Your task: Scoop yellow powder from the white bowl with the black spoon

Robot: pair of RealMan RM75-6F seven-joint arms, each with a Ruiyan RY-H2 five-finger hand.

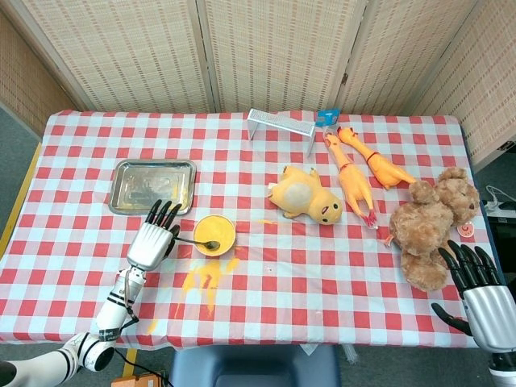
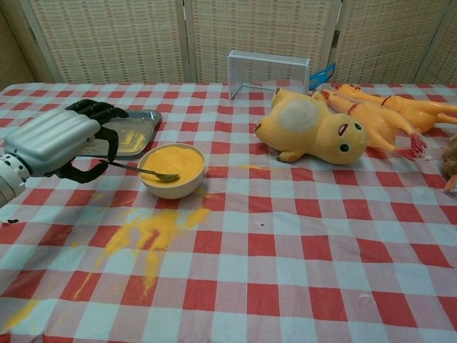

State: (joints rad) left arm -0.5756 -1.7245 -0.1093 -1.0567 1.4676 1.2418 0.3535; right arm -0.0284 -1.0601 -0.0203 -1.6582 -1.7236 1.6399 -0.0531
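A white bowl (image 1: 214, 235) (image 2: 173, 186) full of yellow powder stands on the checked table, left of centre. My left hand (image 1: 153, 239) (image 2: 60, 141) grips the handle of the black spoon (image 1: 197, 242) (image 2: 140, 170) just left of the bowl. The spoon's head lies low in the powder at the bowl's near side, with powder on it. My right hand (image 1: 477, 294) hovers at the table's near right corner, fingers spread, holding nothing; the chest view does not show it.
Spilled yellow powder (image 1: 205, 276) (image 2: 146, 236) streaks the cloth in front of the bowl. A metal tray (image 1: 153, 186) (image 2: 133, 136) lies behind my left hand. A yellow plush toy (image 1: 305, 196), rubber chickens (image 1: 353, 180), a brown teddy (image 1: 429, 224) and a white wire rack (image 1: 280, 126) fill the right and back.
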